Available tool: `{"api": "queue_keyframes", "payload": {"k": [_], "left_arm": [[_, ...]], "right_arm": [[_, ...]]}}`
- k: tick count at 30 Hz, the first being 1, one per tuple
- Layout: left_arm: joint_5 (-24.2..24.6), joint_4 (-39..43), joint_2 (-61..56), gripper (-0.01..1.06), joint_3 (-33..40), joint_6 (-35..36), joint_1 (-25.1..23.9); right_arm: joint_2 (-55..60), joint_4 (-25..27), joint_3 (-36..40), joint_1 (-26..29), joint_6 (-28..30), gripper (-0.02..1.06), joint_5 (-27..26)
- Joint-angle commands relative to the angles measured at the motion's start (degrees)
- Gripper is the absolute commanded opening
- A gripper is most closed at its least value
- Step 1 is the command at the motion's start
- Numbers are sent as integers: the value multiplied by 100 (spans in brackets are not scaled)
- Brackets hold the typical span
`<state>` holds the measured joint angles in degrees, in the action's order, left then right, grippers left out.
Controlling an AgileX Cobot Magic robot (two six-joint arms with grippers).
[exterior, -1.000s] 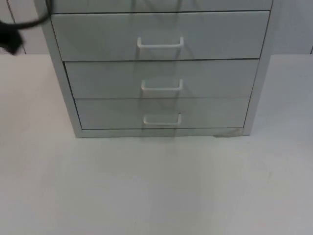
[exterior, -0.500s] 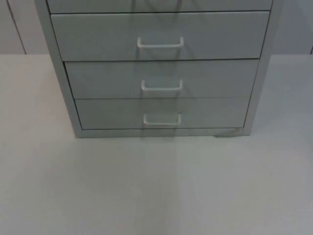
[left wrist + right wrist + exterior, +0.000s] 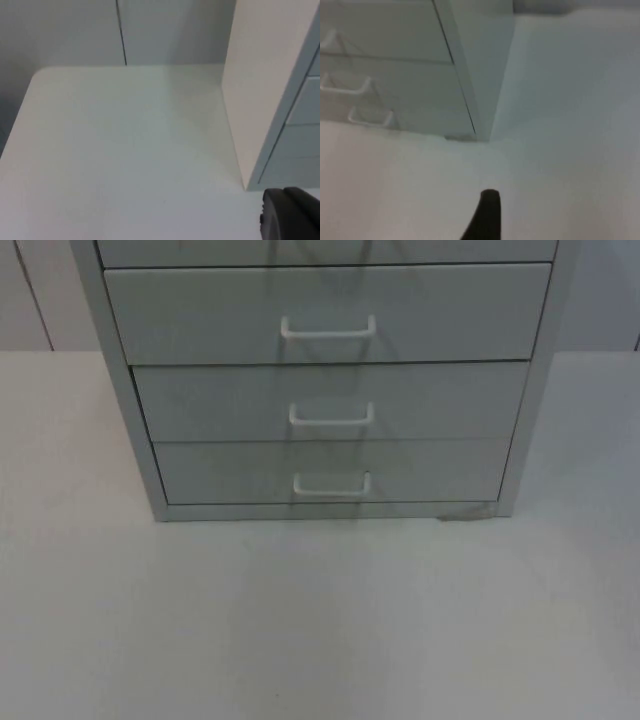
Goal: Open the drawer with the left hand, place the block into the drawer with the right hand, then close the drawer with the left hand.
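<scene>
A grey cabinet [image 3: 330, 380] stands on the white worktop [image 3: 320, 620] with all its drawers shut; the top view shows three handled fronts: upper [image 3: 328, 328], middle [image 3: 331, 416], lower [image 3: 331, 484]. No block is to be seen, so I cannot tell where it lies. The left claw [image 3: 290, 215] waits off the cabinet's left side, the right claw [image 3: 485, 215] off its right front corner; the left is shut, but whether the right is apart or together cannot be told. Judged from this, the opening step has not begun: the left claw must reach a handle and pull.

Pale grey drawer cabinet [image 3: 325, 380], white handles [image 3: 328, 329], white table [image 3: 320, 620].
</scene>
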<state>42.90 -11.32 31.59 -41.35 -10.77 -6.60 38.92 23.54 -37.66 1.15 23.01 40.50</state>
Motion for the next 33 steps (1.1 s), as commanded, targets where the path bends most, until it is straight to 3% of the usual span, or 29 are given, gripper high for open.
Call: {"api": "queue_keyframes", "payload": {"k": [1,9,14,19,24,28,33], "left_arm": [[-75,-112,-389,0,212,-101,-14],[-11,103,-1830,0,726,-248,-14],[404,151,-2641,0,1015,-160,-14],[655,275,-3159,0,1080,347,-14],[1134,276,-3159,0,1080,567,-14],[1302,282,-3159,0,1080,590,-14],[1278,308,-3159,0,1080,590,-14]], "right_arm": [[-285,100,-66,28,194,74,19],[-1285,100,-42,28,195,74,181],[-1754,-46,121,28,142,72,513],[-2247,-731,224,28,-432,72,900],[-3059,-1966,373,28,-1556,72,1674],[-3590,-2052,625,28,-1596,72,2093],[-3892,-1992,768,28,-1612,72,2159]]}}
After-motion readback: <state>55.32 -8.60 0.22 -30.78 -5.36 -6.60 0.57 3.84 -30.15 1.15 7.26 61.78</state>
